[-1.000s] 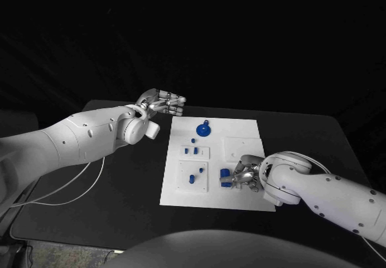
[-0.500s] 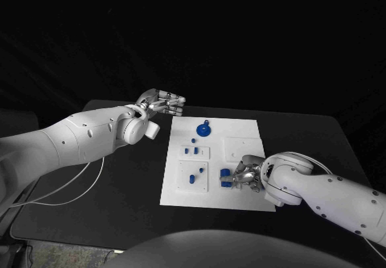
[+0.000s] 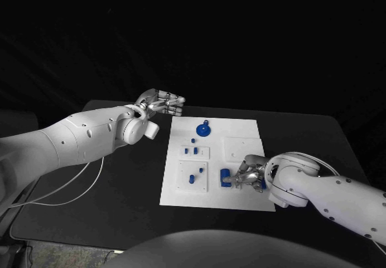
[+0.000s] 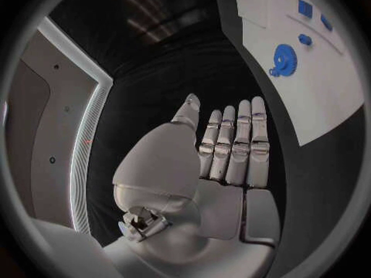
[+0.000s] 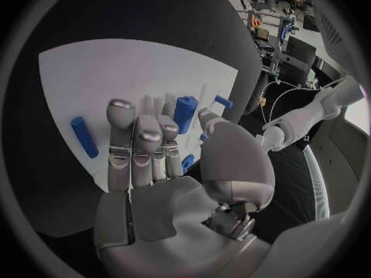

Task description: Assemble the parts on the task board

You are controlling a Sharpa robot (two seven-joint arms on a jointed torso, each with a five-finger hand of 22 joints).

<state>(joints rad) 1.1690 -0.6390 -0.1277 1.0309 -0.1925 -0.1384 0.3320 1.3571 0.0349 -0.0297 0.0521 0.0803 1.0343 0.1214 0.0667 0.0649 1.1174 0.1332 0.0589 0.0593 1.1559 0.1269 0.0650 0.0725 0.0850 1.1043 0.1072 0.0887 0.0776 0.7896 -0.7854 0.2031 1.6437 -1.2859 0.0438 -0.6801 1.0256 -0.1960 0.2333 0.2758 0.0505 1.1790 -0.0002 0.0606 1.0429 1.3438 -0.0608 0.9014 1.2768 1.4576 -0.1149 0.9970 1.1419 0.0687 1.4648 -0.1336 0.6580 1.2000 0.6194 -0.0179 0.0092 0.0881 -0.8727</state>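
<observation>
The white task board lies mid-table. On it are a blue gear at the far end, two small blue pieces in a socket plate, and a blue peg nearer me. My right hand hovers over the board's near right part, fingertips above a blue block. In the right wrist view that blue piece sits between a fingertip and the thumb; it is not gripped. My left hand hovers off the board's far left corner, fingers straight, holding nothing.
In the right wrist view a loose blue peg lies on the board beside my fingers. A white cable trails over the black table on the left. The table's right side is bare.
My right arm has shifted slightly toward the near right, its hand staying above the blue block. The left arm has not moved.
</observation>
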